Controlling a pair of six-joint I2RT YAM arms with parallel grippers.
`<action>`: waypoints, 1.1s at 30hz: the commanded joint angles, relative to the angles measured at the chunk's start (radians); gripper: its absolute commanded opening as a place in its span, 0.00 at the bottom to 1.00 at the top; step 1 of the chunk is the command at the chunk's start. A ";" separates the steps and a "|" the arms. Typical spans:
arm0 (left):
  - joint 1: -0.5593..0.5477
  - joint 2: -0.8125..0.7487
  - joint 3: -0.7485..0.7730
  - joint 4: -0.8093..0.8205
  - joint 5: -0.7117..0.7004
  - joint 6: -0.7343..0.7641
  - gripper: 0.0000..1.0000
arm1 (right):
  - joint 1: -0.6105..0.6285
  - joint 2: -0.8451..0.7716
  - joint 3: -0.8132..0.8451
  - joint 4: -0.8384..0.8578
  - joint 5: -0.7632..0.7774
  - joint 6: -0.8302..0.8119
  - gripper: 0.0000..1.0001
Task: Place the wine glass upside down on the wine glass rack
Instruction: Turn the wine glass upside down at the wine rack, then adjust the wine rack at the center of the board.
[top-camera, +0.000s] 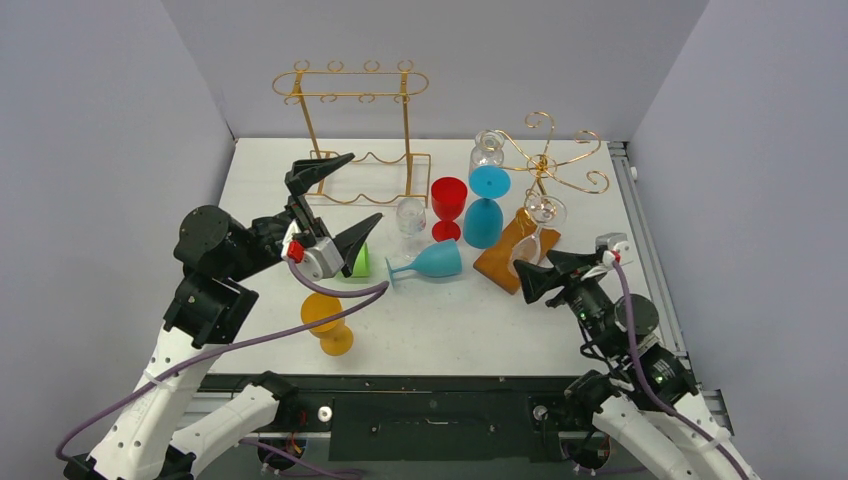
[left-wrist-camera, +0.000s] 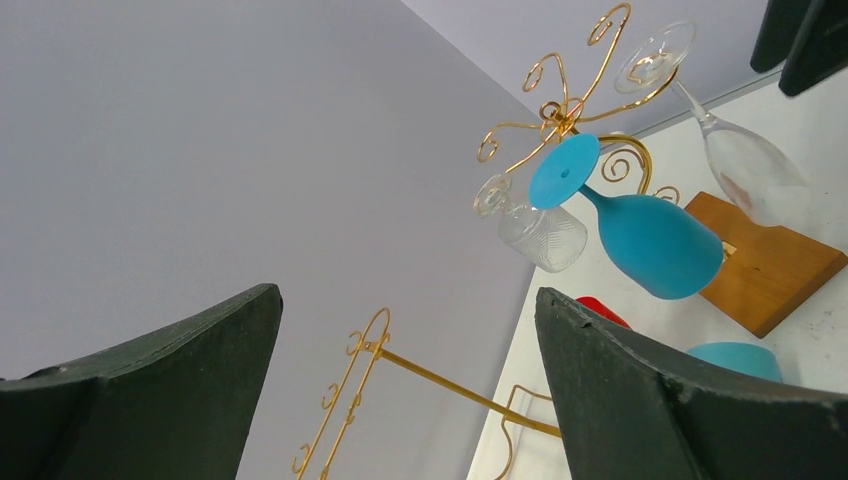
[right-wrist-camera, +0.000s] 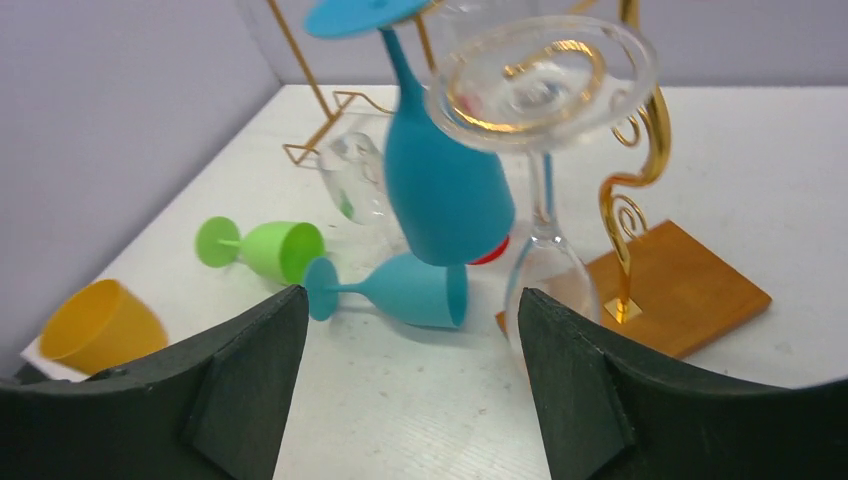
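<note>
The right hand (top-camera: 542, 272) is open wide and holds nothing. It is well up over the right side of the surface (top-camera: 450, 325). Just past it, on the far side, a clear wine glass (top-camera: 545, 212) hangs upside down on the curly gold rack (top-camera: 545, 165). Its round foot rests in a gold curl and its cup points down over the rack's wooden base (top-camera: 498, 264). The hand is near the glass but not touching it.

A big blue glass (top-camera: 485, 222) hangs upside down on the left side of the same rack. A small clear glass (top-camera: 487, 152) hangs at the far side.

The left hand (top-camera: 367, 185) is up in the air on the left. It is open very wide too (nothing is in it).

Near that hand a green glass (top-camera: 358, 262) lies on its side. A light blue glass (top-camera: 432, 262) lies on its side in the middle. A red glass (top-camera: 449, 200) stands up beside the big blue one, and another clear glass (top-camera: 411, 215) sits just left of the red one. A yellow glass (top-camera: 325, 312) is at the near left. A tall gold rack (top-camera: 350, 96) stands at the far left.
</note>
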 joint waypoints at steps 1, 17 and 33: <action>-0.007 -0.009 0.021 -0.013 -0.004 -0.020 0.96 | 0.009 0.014 0.186 -0.225 -0.217 -0.043 0.70; -0.009 -0.048 0.033 -0.059 -0.025 -0.068 0.96 | -0.002 0.684 1.003 -0.416 0.072 -0.210 0.59; -0.010 -0.055 0.023 -0.058 -0.024 -0.084 0.96 | -0.280 1.105 1.358 -0.650 -0.083 -0.354 0.52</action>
